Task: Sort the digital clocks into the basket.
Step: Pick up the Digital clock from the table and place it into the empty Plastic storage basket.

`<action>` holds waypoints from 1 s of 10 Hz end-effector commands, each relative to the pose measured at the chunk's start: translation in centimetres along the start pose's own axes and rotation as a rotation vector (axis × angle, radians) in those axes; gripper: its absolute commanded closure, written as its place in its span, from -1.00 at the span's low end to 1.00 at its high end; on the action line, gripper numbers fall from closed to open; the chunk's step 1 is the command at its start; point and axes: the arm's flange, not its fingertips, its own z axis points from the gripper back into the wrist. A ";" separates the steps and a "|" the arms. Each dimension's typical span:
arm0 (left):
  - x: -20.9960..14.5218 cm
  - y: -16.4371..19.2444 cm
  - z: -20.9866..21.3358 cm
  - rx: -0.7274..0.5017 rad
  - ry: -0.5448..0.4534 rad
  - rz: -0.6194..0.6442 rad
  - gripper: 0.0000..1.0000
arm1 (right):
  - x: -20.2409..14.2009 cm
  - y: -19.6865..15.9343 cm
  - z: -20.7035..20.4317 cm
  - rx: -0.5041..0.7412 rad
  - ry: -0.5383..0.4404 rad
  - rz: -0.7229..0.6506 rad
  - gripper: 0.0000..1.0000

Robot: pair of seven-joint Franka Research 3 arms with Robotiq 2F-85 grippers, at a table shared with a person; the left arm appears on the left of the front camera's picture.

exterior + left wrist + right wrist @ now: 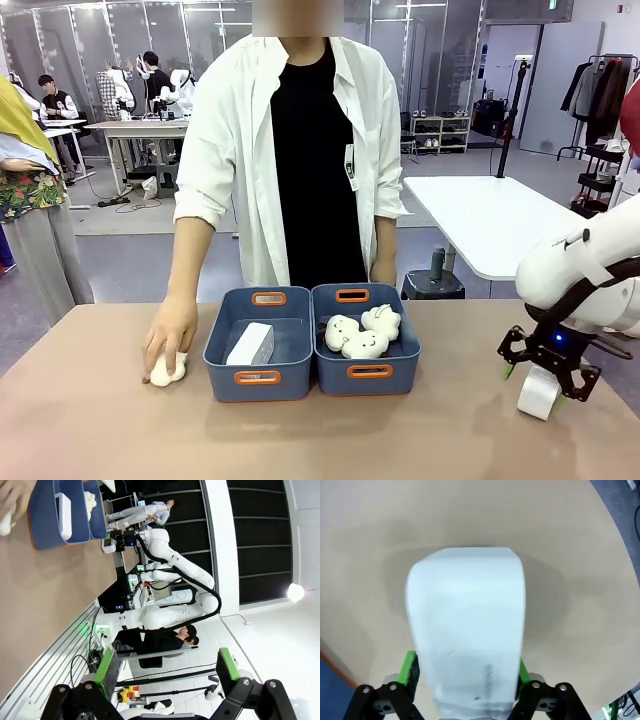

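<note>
One white digital clock (538,398) stands on the table at the far right. My right gripper (538,388) is shut on it from above. In the right wrist view the clock (467,625) sits between the green pads (410,667), which press on both of its sides. A second digital clock (250,345) lies in the left blue basket (225,372); the left wrist view also has that basket (42,525). My left gripper (167,672) is open with nothing between its fingers, far back from the table.
The right blue basket (400,365) holds fluffy white plush toys (362,335). The person stands behind the baskets with one hand (170,335) on another plush toy (165,372) left of them. Bare tabletop lies in front of the baskets.
</note>
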 end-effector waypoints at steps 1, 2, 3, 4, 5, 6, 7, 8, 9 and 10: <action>0.0 -0.3 0.1 0.011 -0.016 0.004 -1.00 | 0.3 0.3 -0.1 -0.025 -0.036 0.001 -0.37; 0.0 -0.3 0.1 0.011 -0.016 0.004 -1.00 | 0.2 0.2 -0.2 -0.040 -0.039 0.003 -0.19; 0.0 -0.3 0.1 0.011 -0.016 0.004 -1.00 | 0.0 0.0 -0.3 -0.064 -0.033 0.003 0.03; 0.0 -0.3 0.1 0.011 -0.016 0.004 -1.00 | 0.0 0.0 -0.3 -0.057 -0.034 0.010 0.21; 0.0 -0.3 0.1 0.011 -0.016 0.004 -1.00 | -0.2 0.2 0.5 -0.024 -0.041 0.030 0.42; 0.0 -0.3 0.1 0.011 -0.016 0.004 -1.00 | -0.4 0.8 2.2 0.052 -0.044 0.073 0.61; 0.0 -0.3 0.1 0.011 -0.016 0.004 -1.00 | -1.0 2.5 5.8 0.256 0.001 0.166 0.61; 0.0 -0.3 0.1 0.011 -0.016 0.004 -1.00 | -1.9 4.5 9.3 0.454 0.022 0.265 0.61; 0.0 -0.3 0.1 0.011 -0.016 0.004 -1.00 | -3.0 6.4 11.7 0.639 0.065 0.337 0.61; 0.0 -0.3 0.1 0.011 -0.016 0.004 -1.00 | -4.1 7.5 13.2 0.699 0.090 0.357 0.61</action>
